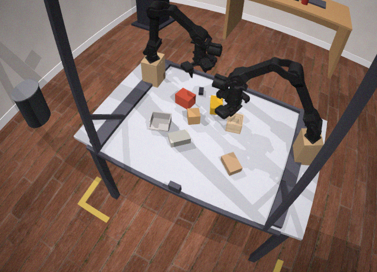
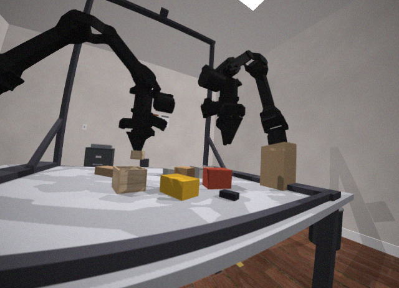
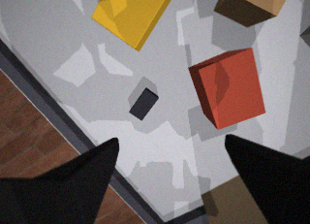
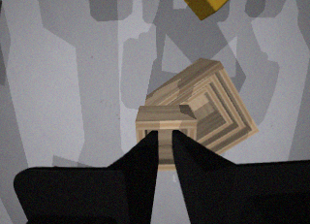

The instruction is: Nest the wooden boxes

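Surface: one white table with a dark frame, marked by broad grey shadows. Right of centre in the top view stood the large wooden box, open side up, other box rims nested within. A small wooden box hung above the table, held by the right gripper, fingertips slightly parted in its opening. The left gripper was spread wide with nothing between its fingers.

Also on the table: a yellow block and a red block, upper centre of the top view; an open grey box, left of centre.

Room: reddish plank floor; wooden desk bearing a red cup, upper right; dark bin, left edge.
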`<action>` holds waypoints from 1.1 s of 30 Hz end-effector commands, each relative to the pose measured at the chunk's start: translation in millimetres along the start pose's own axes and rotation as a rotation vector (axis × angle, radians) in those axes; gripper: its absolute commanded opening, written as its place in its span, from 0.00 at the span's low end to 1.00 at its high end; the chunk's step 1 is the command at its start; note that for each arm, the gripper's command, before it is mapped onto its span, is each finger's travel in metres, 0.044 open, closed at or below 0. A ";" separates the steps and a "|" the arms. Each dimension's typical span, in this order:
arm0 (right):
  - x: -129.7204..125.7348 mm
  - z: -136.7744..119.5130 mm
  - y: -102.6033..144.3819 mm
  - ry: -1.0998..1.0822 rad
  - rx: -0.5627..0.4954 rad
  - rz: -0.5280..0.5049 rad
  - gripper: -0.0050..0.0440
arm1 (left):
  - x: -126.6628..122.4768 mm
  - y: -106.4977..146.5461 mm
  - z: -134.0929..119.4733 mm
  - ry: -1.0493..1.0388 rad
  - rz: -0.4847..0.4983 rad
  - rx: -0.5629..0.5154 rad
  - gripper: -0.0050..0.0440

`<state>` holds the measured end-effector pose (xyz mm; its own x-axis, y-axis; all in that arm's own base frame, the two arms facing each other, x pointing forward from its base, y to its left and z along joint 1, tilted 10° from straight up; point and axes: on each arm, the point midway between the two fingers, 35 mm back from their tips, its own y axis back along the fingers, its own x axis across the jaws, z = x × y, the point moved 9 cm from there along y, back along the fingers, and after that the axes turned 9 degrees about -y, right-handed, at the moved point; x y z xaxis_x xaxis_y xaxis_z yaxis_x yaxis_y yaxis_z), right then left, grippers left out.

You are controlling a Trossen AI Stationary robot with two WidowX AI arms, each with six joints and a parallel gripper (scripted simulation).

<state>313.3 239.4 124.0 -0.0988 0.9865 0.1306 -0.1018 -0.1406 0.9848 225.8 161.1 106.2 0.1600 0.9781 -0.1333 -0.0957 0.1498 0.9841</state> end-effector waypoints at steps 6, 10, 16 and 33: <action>-38.8 -3.0 25.3 0.012 -0.023 0.021 0.35 | 2.4 5.7 3.0 -0.006 0.013 -0.019 0.92; -37.5 -1.3 22.5 0.011 -0.021 0.016 0.35 | 1.3 4.1 5.1 -0.005 0.029 -0.014 0.92; -37.5 -1.3 22.5 0.011 -0.021 0.016 0.35 | -9.9 -11.6 18.9 0.005 0.156 0.006 0.92; -37.5 -1.3 22.5 0.011 -0.021 0.016 0.35 | -64.9 -50.0 64.4 0.096 0.601 -0.174 0.92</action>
<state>314.0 201.0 130.4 -0.1068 0.9857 0.1303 -0.0961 -0.1407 0.9854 278.9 93.0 75.4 0.0007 0.9376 0.3477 -0.2552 -0.3360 0.9066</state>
